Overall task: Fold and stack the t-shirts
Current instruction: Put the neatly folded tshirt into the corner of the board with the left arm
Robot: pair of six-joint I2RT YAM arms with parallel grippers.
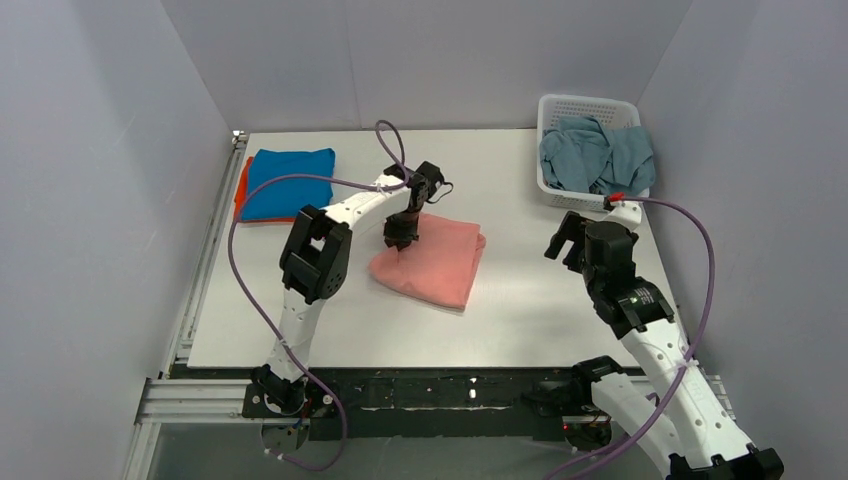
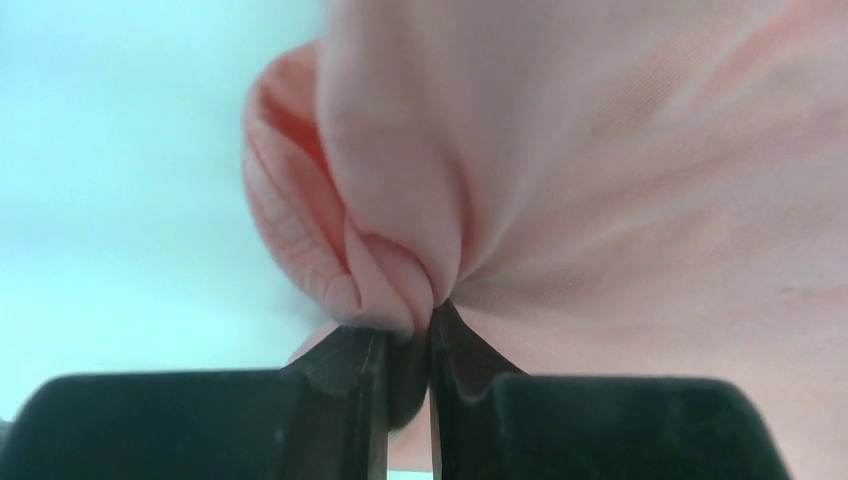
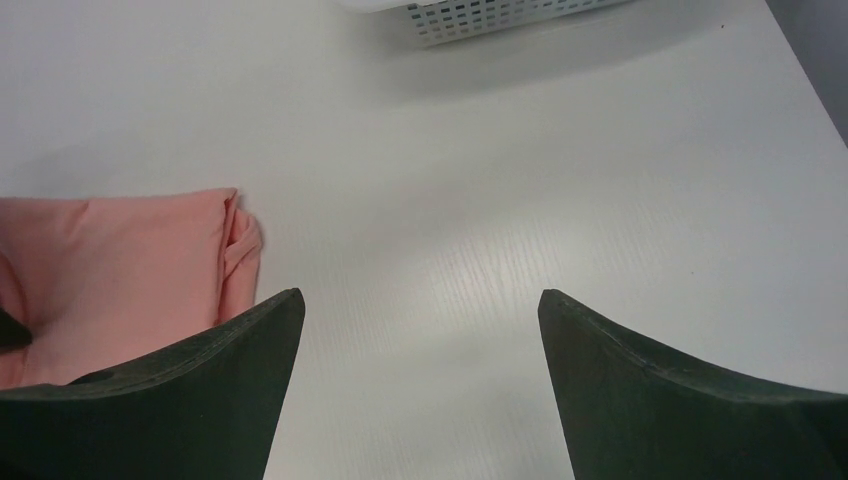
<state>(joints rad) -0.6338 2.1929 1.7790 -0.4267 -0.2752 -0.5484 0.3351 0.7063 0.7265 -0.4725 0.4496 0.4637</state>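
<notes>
The folded salmon-pink t-shirt (image 1: 440,262) lies mid-table. My left gripper (image 1: 400,238) stands on its left part, shut on a pinch of the pink cloth (image 2: 400,270). A folded bright blue t-shirt (image 1: 288,182) lies at the back left on top of an orange t-shirt (image 1: 241,190), of which only the left and front edges show. A crumpled dusty grey-blue t-shirt (image 1: 596,156) fills the basket. My right gripper (image 1: 566,238) is open and empty above bare table, right of the pink shirt (image 3: 120,275).
The white perforated basket (image 1: 585,105) stands at the back right; its edge shows in the right wrist view (image 3: 500,15). Grey walls enclose the table on three sides. Purple cables loop over both arms.
</notes>
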